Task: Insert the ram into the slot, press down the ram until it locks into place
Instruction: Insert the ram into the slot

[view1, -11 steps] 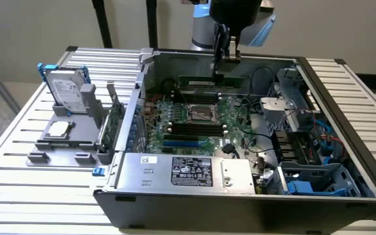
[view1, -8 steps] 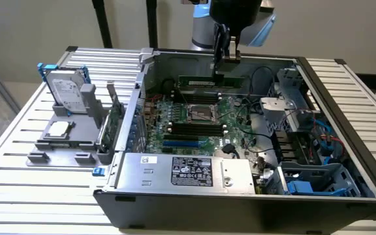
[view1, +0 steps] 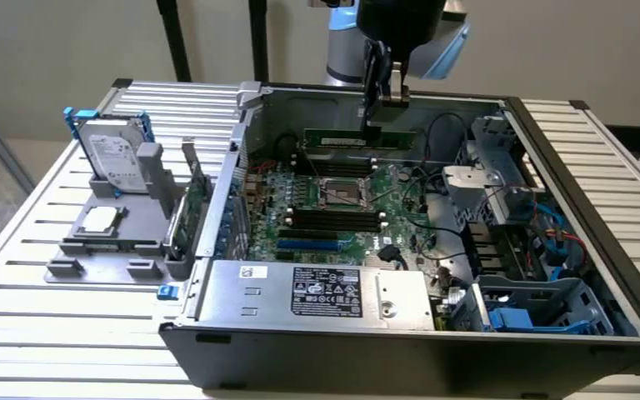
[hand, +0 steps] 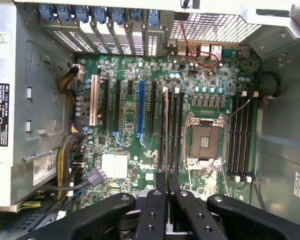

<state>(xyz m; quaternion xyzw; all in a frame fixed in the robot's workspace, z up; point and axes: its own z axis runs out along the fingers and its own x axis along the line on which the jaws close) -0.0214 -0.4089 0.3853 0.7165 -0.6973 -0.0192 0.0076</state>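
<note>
In the exterior view my gripper (view1: 385, 121) reaches down into the open computer case and is shut on the ram (view1: 342, 138). The ram is a thin green stick held level and edge-down, well above the motherboard (view1: 398, 187). In the wrist view both black fingers (hand: 156, 200) pinch the ram's thin edge (hand: 165, 125). That edge runs along the bank of black slots (hand: 175, 130) beside the CPU socket (hand: 205, 140). The ram is still in the air above them, not seated. A second bank of black slots (hand: 240, 135) lies on the socket's other side.
A bright blue socket (hand: 141, 110) and black expansion slots sit beyond the memory bank. The power supply (view1: 314, 292) fills the case's front. A blue drive cage (view1: 537, 312) and cables are on the exterior view's right. A hard drive (view1: 114, 158) and fixture stand outside on the left.
</note>
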